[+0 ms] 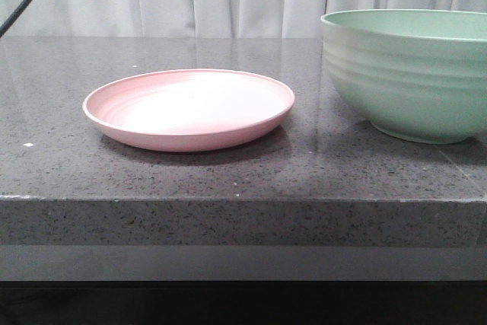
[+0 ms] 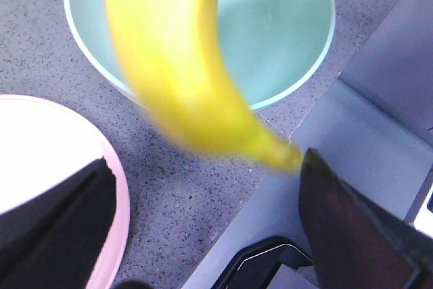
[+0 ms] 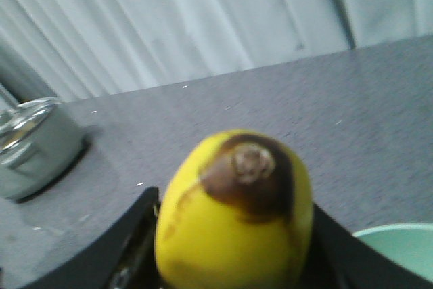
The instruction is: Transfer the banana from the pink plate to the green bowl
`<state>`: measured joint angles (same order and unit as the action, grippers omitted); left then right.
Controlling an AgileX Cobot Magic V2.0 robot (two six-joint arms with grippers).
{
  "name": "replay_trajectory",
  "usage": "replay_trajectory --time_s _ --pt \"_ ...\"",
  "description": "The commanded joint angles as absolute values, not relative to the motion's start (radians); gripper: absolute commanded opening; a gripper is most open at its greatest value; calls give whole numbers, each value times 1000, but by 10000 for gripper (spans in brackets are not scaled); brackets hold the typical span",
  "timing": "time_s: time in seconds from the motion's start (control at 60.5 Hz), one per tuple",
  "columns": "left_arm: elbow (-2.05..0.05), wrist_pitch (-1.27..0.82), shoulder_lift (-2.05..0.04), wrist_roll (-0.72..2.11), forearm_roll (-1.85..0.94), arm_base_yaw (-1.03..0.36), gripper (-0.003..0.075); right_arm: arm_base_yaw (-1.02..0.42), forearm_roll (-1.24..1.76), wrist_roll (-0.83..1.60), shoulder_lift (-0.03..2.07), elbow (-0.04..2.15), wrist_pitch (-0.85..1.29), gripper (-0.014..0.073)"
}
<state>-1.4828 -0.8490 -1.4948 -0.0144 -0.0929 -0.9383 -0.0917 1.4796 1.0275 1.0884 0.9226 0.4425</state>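
Gripping banana w/ right tool over green bowl, tabletop right edge; left tool spread; could clip rim if dropped off-centre.

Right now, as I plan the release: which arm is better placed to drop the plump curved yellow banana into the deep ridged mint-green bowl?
Right, probably. The right gripper looks clamped on the banana, which hangs above the bowl; the left gripper is open and holds nothing.

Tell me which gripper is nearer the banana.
Right. The right gripper is shut on the banana, fingers on both sides. The left gripper is open, with the banana blurred ahead of it, apparently untouched.
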Motion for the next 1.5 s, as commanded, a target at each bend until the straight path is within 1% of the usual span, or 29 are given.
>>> replay_trajectory --time_s 0.0,0.099,0.232,0.397,0.562,0.612,0.711,0.943,1.009,1.058,1.307,1.389,1.439,1.488 --pt "-1515 -788 -1451 -16 -96 -945 547 -28 1386 1046 1094 998 423 78" --pt "-1515 -788 -1451 -16 -96 -945 547 11 1249 1047 1149 1026 419 78" --pt "-1515 -788 -1451 -16 -96 -945 547 7 1134 1047 1242 1030 412 78" --pt "-1515 -788 -1451 -16 -96 -945 547 6 1131 1047 1335 1029 415 80" --pt "-1515 -788 -1451 -16 -96 -945 547 6 1131 1047 1361 1029 422 88" --pt "-1515 -788 -1451 -16 -96 -945 547 6 1131 1047 1362 1029 424 120" --pt "-1515 -788 -1451 -16 -96 -945 547 6 1126 1047 1362 1029 431 225" --pt "-1515 -788 -1451 -16 -96 -945 547 6 1122 1047 1362 1029 444 432" --pt "-1515 -788 -1451 -16 -96 -945 547 6 1122 1047 1362 1029 444 477" --pt "-1515 -788 -1451 -16 -95 -945 547 6 1122 1047 1362 1029 445 491" --pt "-1515 -767 -1451 -16 -93 -945 547 6 1116 1045 1353 1029 470 487" --pt "-1515 -755 -1451 -16 -79 -945 546 6 1116 997 1340 1029 485 482" --pt "-1515 -748 -1451 -22 -57 -941 545 6 1114 943 1328 1029 490 461" --pt "-1515 -743 -1451 -49 -19 -930 530 6 1104 883 1314 1029 500 405"
